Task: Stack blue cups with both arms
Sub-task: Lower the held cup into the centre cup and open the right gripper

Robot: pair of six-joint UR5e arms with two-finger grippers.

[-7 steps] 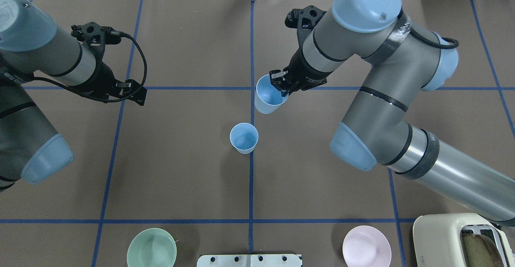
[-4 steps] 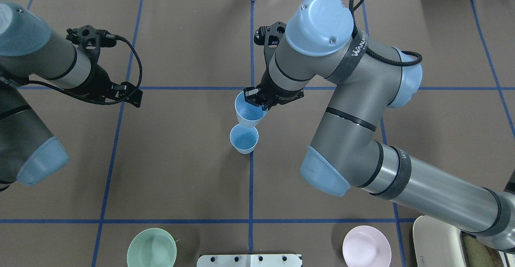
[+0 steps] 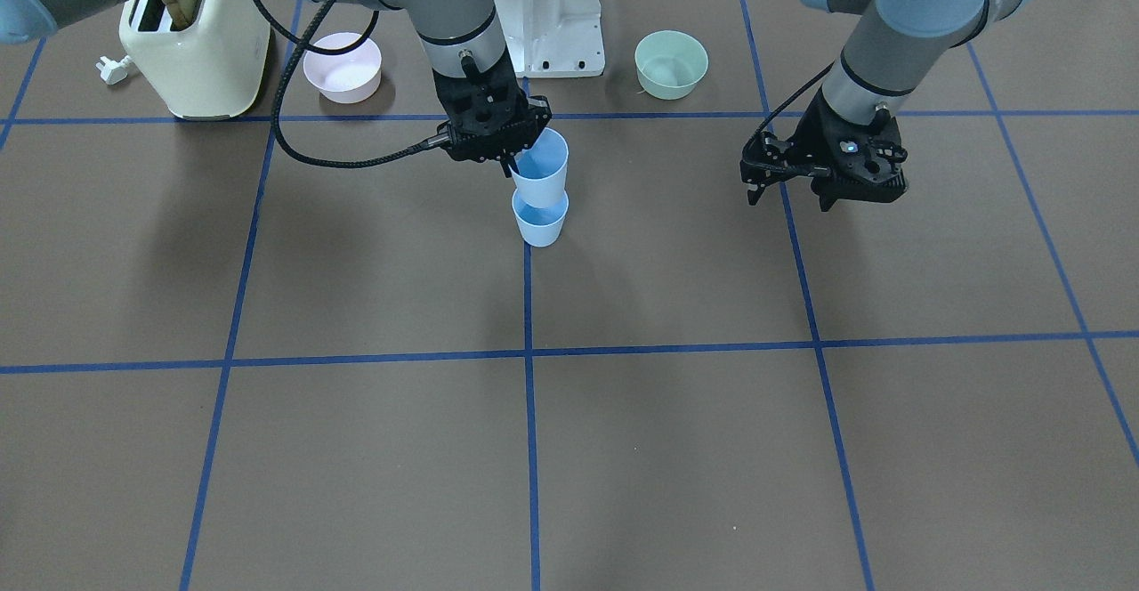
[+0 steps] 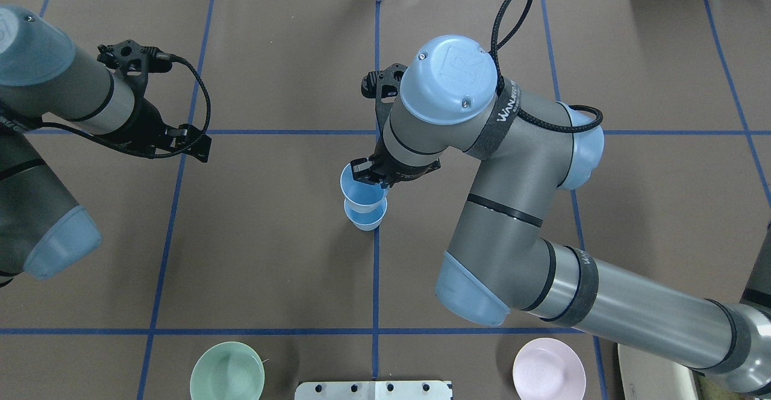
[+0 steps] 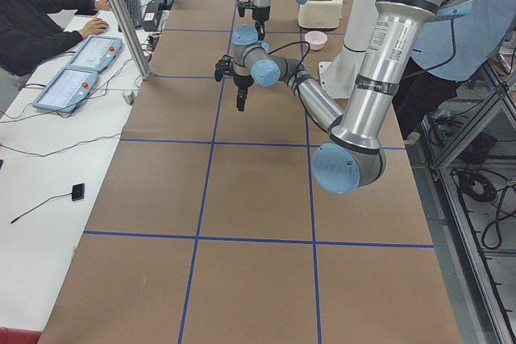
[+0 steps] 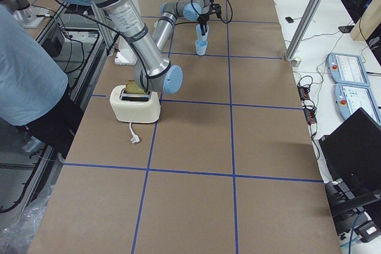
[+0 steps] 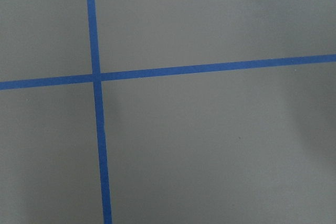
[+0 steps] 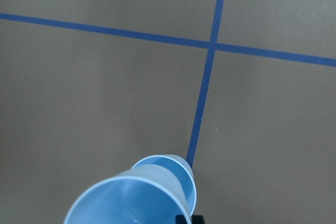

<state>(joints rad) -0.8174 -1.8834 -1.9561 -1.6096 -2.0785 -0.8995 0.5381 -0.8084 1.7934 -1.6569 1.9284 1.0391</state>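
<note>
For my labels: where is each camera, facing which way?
Front-facing: across the table, facing the robot; right arm, left arm.
Overhead: behind the robot, looking down; both arms.
Exterior left: table's end; left arm near.
Exterior right: opposite end; right arm near.
Left wrist: down at tape lines; no body.
Right wrist: down at upper cup, lower cup; one fingertip.
Overhead, front-facing share both cups.

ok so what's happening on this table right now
The right gripper holds one blue cup by its rim, directly over the second blue cup standing on the table; its bottom looks just inside the lower cup's mouth. The left gripper hangs open off to the side, holding nothing.
</note>
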